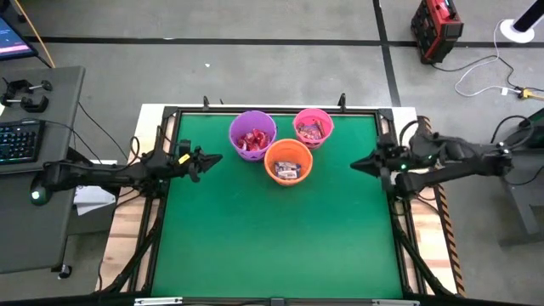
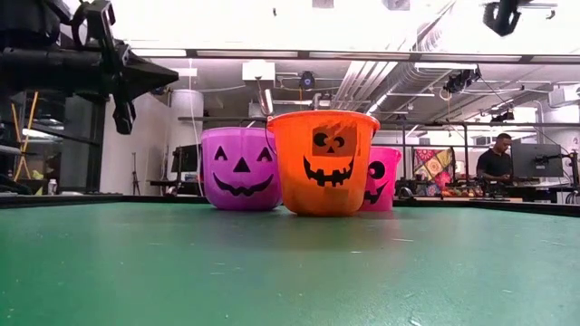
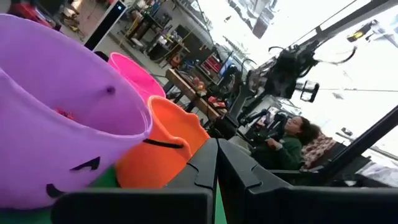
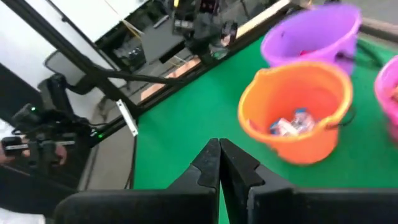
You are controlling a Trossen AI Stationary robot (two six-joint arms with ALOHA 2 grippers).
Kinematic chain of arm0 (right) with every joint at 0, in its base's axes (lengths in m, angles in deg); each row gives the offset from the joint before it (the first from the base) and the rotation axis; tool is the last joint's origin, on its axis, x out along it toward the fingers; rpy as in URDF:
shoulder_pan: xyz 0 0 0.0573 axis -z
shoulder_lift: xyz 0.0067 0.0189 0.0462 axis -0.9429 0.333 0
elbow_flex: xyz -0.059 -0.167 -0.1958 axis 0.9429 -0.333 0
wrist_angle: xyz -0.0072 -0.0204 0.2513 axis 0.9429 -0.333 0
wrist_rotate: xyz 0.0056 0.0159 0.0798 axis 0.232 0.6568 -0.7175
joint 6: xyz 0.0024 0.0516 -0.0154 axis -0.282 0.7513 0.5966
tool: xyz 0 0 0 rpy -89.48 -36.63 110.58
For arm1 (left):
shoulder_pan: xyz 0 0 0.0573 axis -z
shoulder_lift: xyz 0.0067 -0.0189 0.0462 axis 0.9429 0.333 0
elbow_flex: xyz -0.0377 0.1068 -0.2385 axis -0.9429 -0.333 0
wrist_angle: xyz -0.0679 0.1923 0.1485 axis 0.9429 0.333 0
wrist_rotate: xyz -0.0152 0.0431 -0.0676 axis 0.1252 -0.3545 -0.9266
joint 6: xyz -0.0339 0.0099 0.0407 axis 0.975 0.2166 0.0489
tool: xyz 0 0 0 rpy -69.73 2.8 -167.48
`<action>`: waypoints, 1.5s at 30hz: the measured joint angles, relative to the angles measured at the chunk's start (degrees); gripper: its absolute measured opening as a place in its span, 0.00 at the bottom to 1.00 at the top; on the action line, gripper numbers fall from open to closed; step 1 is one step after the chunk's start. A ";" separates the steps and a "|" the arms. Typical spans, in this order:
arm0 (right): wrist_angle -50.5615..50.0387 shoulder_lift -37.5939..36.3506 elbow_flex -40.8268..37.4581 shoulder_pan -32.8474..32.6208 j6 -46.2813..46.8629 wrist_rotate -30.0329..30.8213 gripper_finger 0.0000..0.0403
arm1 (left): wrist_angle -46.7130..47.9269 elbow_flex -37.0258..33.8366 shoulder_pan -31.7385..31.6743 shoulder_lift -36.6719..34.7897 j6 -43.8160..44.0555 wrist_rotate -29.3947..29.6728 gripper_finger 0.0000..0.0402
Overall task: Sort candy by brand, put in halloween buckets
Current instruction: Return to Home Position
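Three pumpkin-face buckets stand upright on their bases at the table's far middle: purple (image 1: 252, 134), pink (image 1: 313, 126), orange (image 1: 288, 161) nearest. Red-wrapped candy fills the purple and pink buckets; the orange one holds blue-and-white pieces (image 4: 291, 124). My left gripper (image 1: 217, 157) hovers shut just left of the purple bucket. My right gripper (image 1: 355, 164) hovers shut right of the orange bucket. Both are empty and above the mat.
The green mat (image 1: 272, 238) lies bare in front of the buckets, bounded by a black frame (image 1: 170, 110). A desk with keyboard (image 1: 19, 140) stands off the left edge. People sit in the room beyond the table (image 2: 494, 163).
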 joint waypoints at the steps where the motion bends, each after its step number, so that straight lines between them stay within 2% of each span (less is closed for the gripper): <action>1: 1.89 -1.33 -2.91 -0.59 1.02 0.00 0.00 | 0.08 0.00 0.00 0.00 0.28 -0.03 0.00; 6: 16.59 -8.07 -17.31 -1.67 4.96 -1.76 0.00 | 0.63 0.00 0.00 0.00 -2.14 -0.05 0.00; 10: 28.29 -12.13 -26.48 -0.64 2.81 -2.09 0.00 | 0.64 0.00 0.00 0.00 -4.67 -0.05 0.00; 19: 37.86 -19.12 -35.61 10.21 -6.57 -2.40 0.00 | 0.65 0.00 0.00 0.00 -6.50 -0.05 0.00; 24: 50.15 -21.11 -42.25 14.68 -4.99 -9.81 0.00 | 1.03 0.05 0.00 -0.39 -6.47 -0.05 0.00; 33: 52.55 -21.98 -49.08 14.02 0.48 -18.29 0.00 | 7.25 0.07 0.00 -2.39 -6.57 -0.05 0.00; 37: 47.06 -21.96 -49.06 11.85 0.46 -16.42 0.00 | 13.64 0.07 0.00 -5.26 -6.56 -0.05 0.00; 41: 36.60 -21.86 -49.04 11.00 7.03 -14.22 0.00 | 21.25 0.07 0.00 -9.46 -6.55 -0.05 0.00; 45: 36.38 -20.57 -48.96 10.99 7.16 -13.17 0.00 | 30.07 0.07 -0.01 -14.92 -6.56 -0.05 0.00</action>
